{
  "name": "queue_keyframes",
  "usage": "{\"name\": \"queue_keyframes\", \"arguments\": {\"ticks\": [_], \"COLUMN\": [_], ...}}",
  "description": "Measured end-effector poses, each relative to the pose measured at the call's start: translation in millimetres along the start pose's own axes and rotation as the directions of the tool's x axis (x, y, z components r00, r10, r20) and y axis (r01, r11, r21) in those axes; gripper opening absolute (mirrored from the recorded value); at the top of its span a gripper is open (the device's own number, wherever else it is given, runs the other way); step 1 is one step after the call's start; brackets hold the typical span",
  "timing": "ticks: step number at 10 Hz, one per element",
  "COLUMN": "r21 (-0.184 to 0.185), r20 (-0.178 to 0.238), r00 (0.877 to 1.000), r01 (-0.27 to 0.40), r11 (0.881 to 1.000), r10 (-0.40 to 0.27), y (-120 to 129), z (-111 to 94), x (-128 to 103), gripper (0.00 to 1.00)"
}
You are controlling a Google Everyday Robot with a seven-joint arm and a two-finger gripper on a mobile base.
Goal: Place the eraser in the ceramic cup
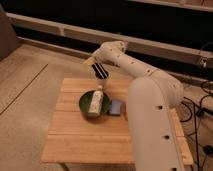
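My gripper point(100, 70) hangs at the end of the white arm, over the back edge of the wooden table point(75, 135). A black block with pale stripes, the eraser point(102, 72), shows right at the gripper's tip, tilted down to the right. Directly under it a small pale shape, which looks like the ceramic cup point(95, 77), stands on the table behind the green bowl. The gripper and eraser hide most of it. I cannot tell whether the eraser touches the cup.
A dark green bowl point(86, 106) holds a white bottle point(96, 101) lying across it. A light-blue square pad point(116, 107) lies to the bowl's right. The arm's large white body point(150, 125) covers the table's right side. Cables lie on the floor at right.
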Motion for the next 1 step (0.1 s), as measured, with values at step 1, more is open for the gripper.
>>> {"name": "queue_keyframes", "arguments": {"ticks": [1], "r21": [0.0], "r20": [0.0], "r00": [1.0], "r01": [0.0], "r11": [1.0], "r10": [0.0], "y": [0.0], "z": [0.1], "x": [0.2], "gripper": [0.8]}}
